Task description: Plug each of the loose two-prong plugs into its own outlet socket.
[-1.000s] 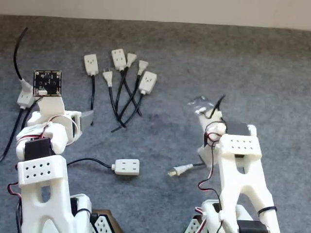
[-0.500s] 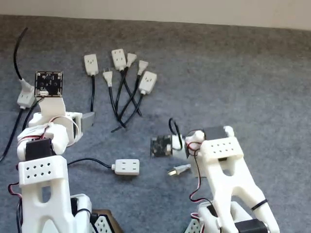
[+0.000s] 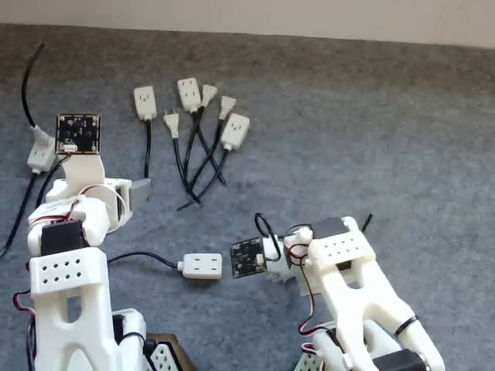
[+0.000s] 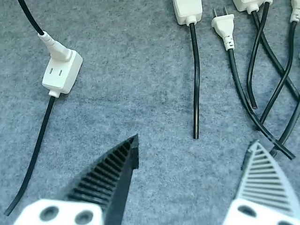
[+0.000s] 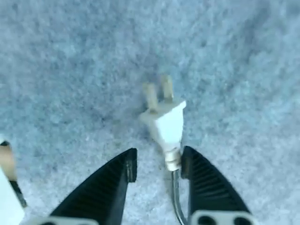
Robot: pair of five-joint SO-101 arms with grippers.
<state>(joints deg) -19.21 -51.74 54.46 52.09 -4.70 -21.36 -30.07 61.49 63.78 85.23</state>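
A loose white two-prong plug [image 5: 164,119] lies on the grey carpet with its prongs pointing away from my right gripper [image 5: 158,152]. That gripper is open and low over it, its fingers either side of the plug's cord end. A white outlet socket [image 3: 203,266] on a black cord lies just left of the right arm's wrist [image 3: 247,259]. My left gripper [image 4: 195,140] is open and holds nothing, hovering over the carpet near a cut cord end [image 4: 196,133]. Ahead of it lie another socket [image 4: 58,72] and a plug [image 4: 222,23].
At the back of the carpet lie several more sockets [image 3: 145,102] and plugs [image 3: 171,121], with black cords crossing in a bundle [image 3: 197,166]. One socket [image 3: 40,157] sits at the far left beside the left arm. The carpet to the right is open floor.
The right arm has swung left and down, from raised at the right to low over the loose plug beside the near socket. The left arm has barely moved.
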